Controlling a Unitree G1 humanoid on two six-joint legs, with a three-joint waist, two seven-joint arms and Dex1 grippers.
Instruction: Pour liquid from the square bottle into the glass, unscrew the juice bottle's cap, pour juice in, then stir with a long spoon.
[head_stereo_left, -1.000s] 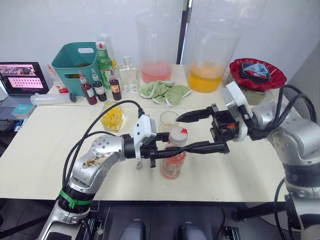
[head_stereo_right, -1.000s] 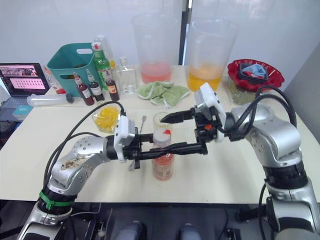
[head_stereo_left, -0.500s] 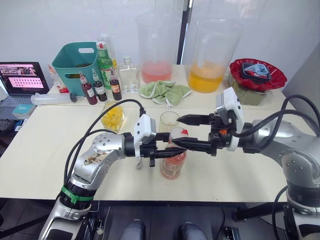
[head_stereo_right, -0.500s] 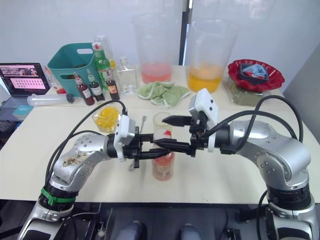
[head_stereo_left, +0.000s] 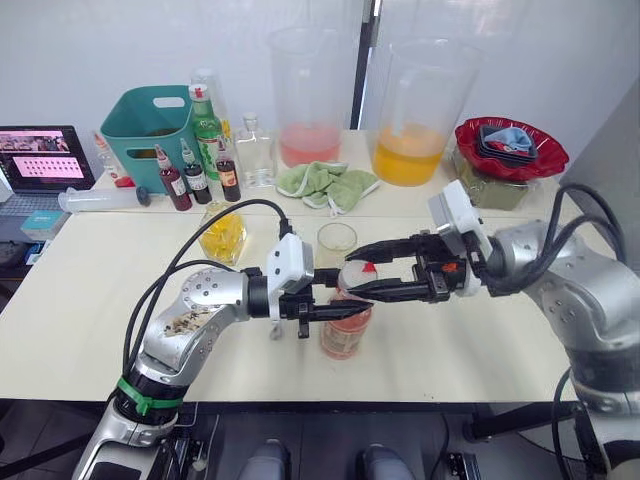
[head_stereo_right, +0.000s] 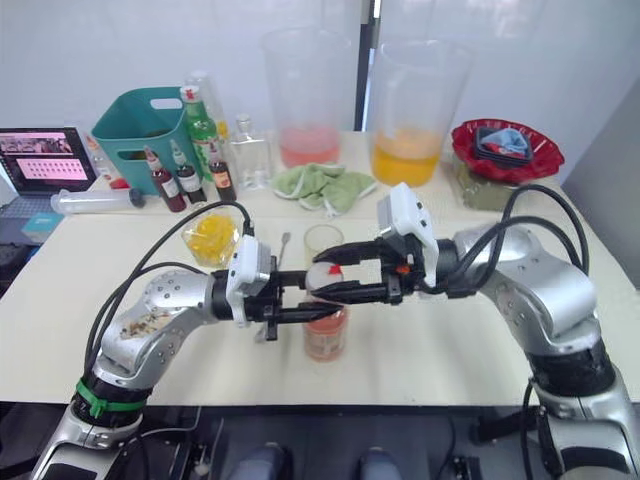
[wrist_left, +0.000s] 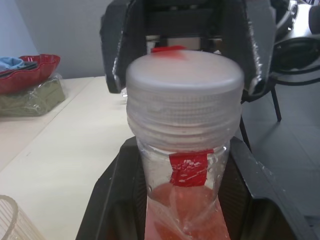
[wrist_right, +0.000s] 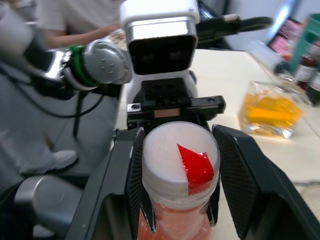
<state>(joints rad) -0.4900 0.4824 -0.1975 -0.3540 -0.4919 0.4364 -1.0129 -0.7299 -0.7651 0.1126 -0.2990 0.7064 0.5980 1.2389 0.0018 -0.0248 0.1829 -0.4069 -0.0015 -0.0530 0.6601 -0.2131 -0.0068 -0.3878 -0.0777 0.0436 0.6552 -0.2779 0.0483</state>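
Centrally, near the front of the table (head_stereo_left: 90, 300), the juice bottle (head_stereo_left: 345, 325) stands upright with the left gripper (head_stereo_left: 335, 306) clamped on its body just below the neck, its two black fingers flanking the clear plastic in the left wrist view. The right gripper (head_stereo_left: 362, 277) reaches in from the right at cap height; its fingers are closed, one on each side of the cap (wrist_right: 180, 160), and the right wrist view shows them against its sides. The white cap, with its red mark, sits fully on the neck, and the juice (wrist_left: 185, 220) lies below the neck. Just beyond the bottle stands the glass (head_stereo_left: 337, 241); whether it holds anything is hard to judge. To its left, farther back, rests a square container (head_stereo_left: 224, 234) with its yellow contents (wrist_right: 270, 111). The long spoon (head_stereo_right: 285, 246) lies on the table near the glass. The step in hand appears to be unscrewing the cap. The next move would call for the right fingers to turn the cap while the left grip holds the bottle against rotation.
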